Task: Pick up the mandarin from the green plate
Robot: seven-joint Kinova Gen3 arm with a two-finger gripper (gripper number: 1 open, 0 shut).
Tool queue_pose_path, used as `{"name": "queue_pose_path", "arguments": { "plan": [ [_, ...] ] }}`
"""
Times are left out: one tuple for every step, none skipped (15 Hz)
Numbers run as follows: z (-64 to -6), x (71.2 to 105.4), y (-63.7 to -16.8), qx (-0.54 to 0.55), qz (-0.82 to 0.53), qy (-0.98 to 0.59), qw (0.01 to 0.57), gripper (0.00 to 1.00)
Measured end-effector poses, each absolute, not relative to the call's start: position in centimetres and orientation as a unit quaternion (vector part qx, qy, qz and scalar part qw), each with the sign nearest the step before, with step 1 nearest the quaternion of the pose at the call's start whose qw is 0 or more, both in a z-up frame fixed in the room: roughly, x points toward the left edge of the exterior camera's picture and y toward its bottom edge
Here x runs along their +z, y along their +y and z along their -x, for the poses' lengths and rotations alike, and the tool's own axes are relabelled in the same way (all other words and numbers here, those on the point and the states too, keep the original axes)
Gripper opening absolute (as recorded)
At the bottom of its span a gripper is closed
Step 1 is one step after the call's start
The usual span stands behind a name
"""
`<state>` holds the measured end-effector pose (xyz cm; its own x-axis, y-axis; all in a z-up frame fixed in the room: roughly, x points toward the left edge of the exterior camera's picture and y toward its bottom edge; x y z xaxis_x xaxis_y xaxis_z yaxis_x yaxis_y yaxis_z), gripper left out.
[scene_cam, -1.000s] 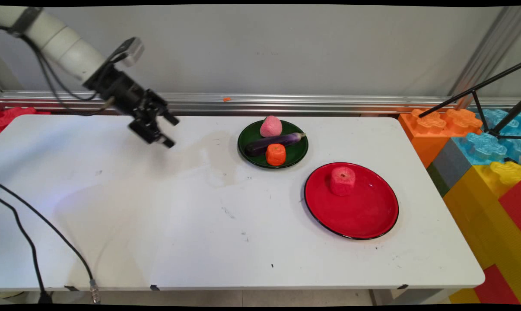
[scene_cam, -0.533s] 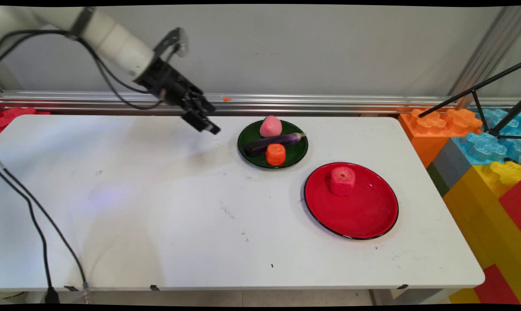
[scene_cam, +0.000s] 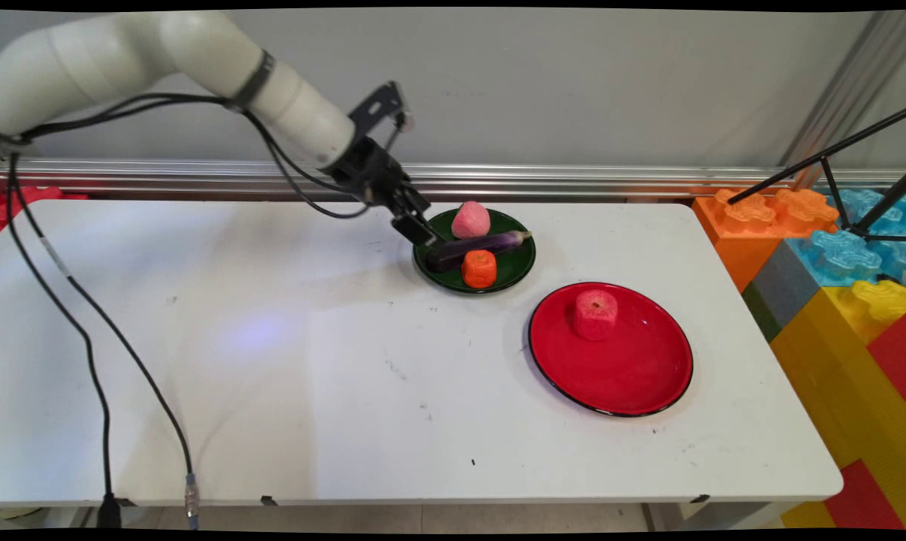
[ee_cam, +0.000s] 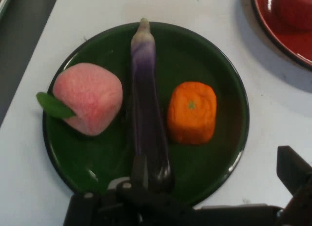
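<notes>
Near right: red plate (scene_cam: pixel 633 379) on the white table (scene_cam: pixel 273 361), a pink-red cylinder toy (scene_cam: pixel 596 314) standing in its far half. Beyond it, left: green plate (ee_cam: pixel 214 65) with an orange toy (ee_cam: pixel 192 112), a purple eggplant (ee_cam: pixel 146 113) across the middle, and a pink peach toy (ee_cam: pixel 87 98) with a leaf. Gripper (scene_cam: pixel 423 231) hangs over the green plate's left rim by the eggplant's dark end, fingers spread apart, nothing between them. Coloured blocks (scene_cam: pixel 836 255) at far right.

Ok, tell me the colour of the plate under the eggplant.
Dark green plate, holding the purple eggplant. The hand view shows it best.
</notes>
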<state>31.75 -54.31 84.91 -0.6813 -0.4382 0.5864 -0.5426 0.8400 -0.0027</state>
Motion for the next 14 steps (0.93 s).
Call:
{"name": "queue_pose_path", "arguments": {
  "plan": [
    [-30.8,84.2,-54.8,0.091,-0.27,-0.915,0.287,1.0],
    [-30.0,83.5,-55.2,0.091,-0.273,-0.916,0.279,1.0],
    [-29.3,83.0,-55.5,0.09,-0.276,-0.917,0.273,1.0],
    [-28.5,82.3,-56.0,0.089,-0.278,-0.919,0.265,1.0],
    [-27.9,81.8,-56.3,0.088,-0.278,-0.92,0.26,1.0],
    [-27.3,81.3,-56.6,0.087,-0.277,-0.922,0.256,1.0],
    [-26.9,81.0,-56.8,0.086,-0.274,-0.923,0.254,1.0],
    [-26.4,80.6,-57.0,0.085,-0.271,-0.925,0.252,1.0],
    [-25.9,80.3,-57.2,0.084,-0.267,-0.927,0.25,1.0],
    [-25.5,80.0,-57.4,0.083,-0.264,-0.929,0.247,1.0],
    [-25.2,79.8,-57.5,0.083,-0.261,-0.93,0.245,1.0],
    [-24.6,79.3,-57.8,0.082,-0.257,-0.932,0.242,1.0],
    [-24.3,79.0,-57.9,0.082,-0.254,-0.933,0.24,1.0],
    [-23.8,78.7,-58.1,0.082,-0.251,-0.935,0.238,1.0]
  ]
}}
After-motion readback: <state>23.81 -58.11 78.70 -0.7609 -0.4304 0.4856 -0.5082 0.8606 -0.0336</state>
